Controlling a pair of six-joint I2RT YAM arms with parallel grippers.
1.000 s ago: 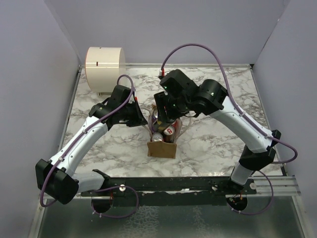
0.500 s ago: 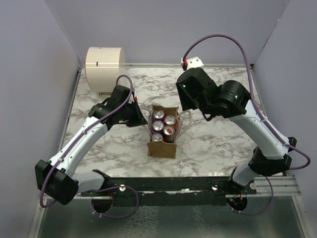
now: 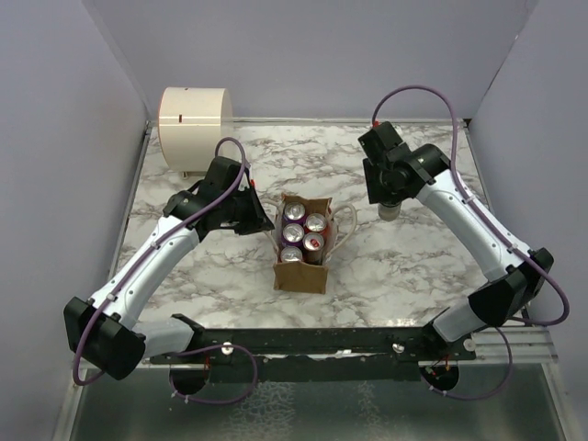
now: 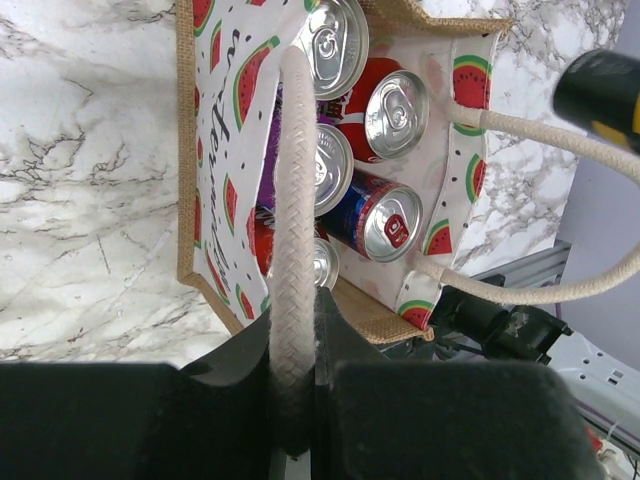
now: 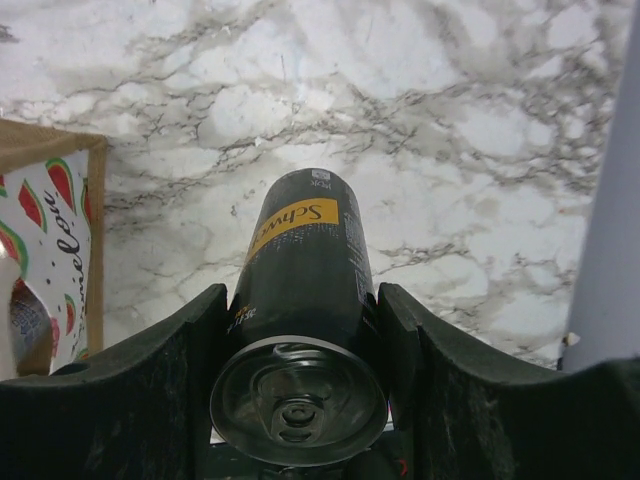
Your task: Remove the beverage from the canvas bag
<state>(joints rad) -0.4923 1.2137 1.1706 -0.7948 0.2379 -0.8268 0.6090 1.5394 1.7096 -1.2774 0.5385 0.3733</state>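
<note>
**Black can (image 5: pixel 305 290) clear of the canvas bag (image 3: pixel 301 277), held in the right gripper (image 5: pixel 300 325) over the marble table (image 3: pixel 230 266), well to the bag's right.**

The jaws are closed on the can's sides just below its top. The sound move is to lower it upright until the base meets the marble, then let go. The left gripper (image 4: pixel 297 340) is clamped on one white handle (image 4: pixel 293 180), steadying the bag, where other cans (image 3: pixel 294 232) sit. Only the right wrist view clearly shows the yellow label (image 5: pixel 300 222) and the hold. From above, the wrist hides most of the can, but it is still well above the table. The handle clamp shows only from the left wrist.
</note>
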